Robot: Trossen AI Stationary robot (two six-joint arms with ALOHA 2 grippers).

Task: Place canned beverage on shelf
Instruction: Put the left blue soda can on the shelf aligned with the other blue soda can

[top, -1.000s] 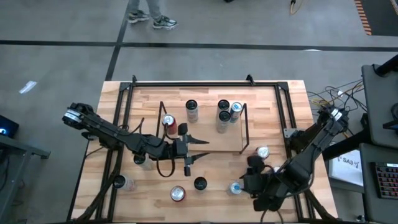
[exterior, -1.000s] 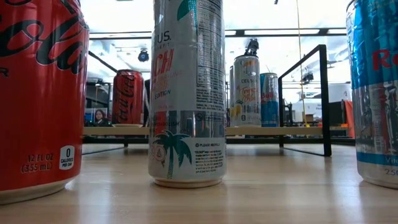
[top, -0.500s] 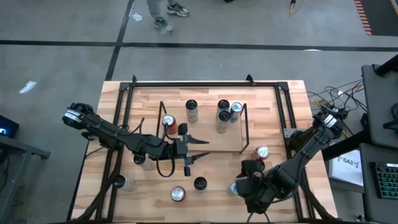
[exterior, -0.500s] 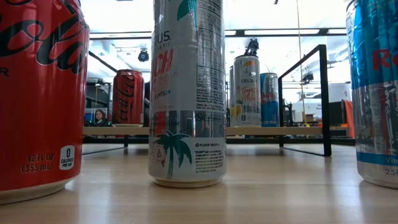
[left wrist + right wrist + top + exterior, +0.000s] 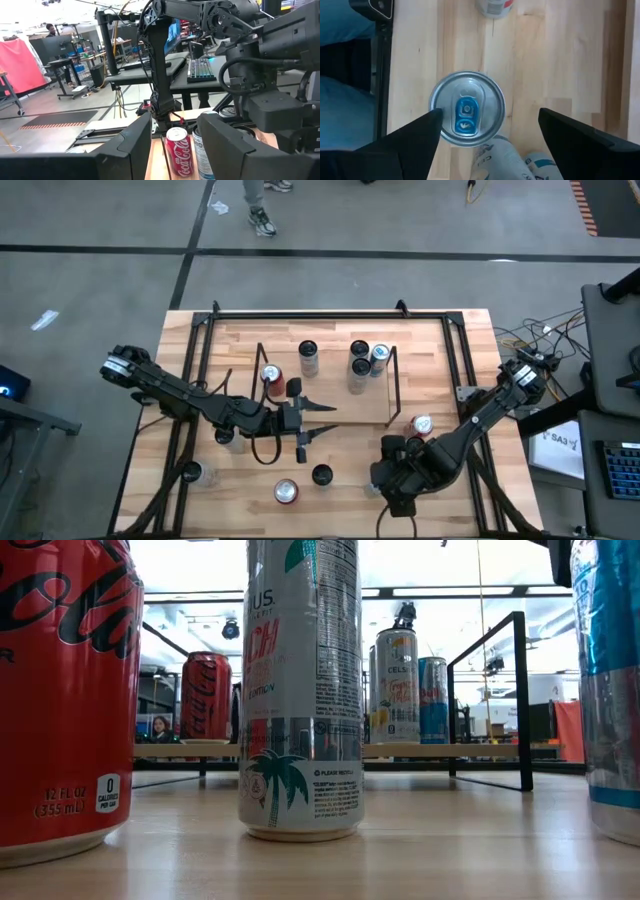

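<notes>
Cans stand scattered on the light wooden bench [image 5: 440,340], some already on the low black wire-framed shelf with its pale wood base [image 5: 340,395]: a red cola can [image 5: 270,375] at the shelf's left end, a dark-topped can [image 5: 308,352] near the middle, and a pair with a blue-topped one [image 5: 379,355] by the right end frame. The right end effector [image 5: 485,125] hangs directly above a silver can with a blue pull tab [image 5: 467,108], its two dark fingers [image 5: 415,137] spread wide to either side of the can's rim and not touching it. This can stands on the bench near the front edge, well apart from the shelf. In the low view its blue and silver side [image 5: 610,690] fills the right edge. The left end effector [image 5: 318,420] rests over the bench just in front of the shelf, fingers partly apart and holding nothing. Front of the shelf, a red-topped can [image 5: 286,492] and a black-topped can [image 5: 321,475] stand loose.
</notes>
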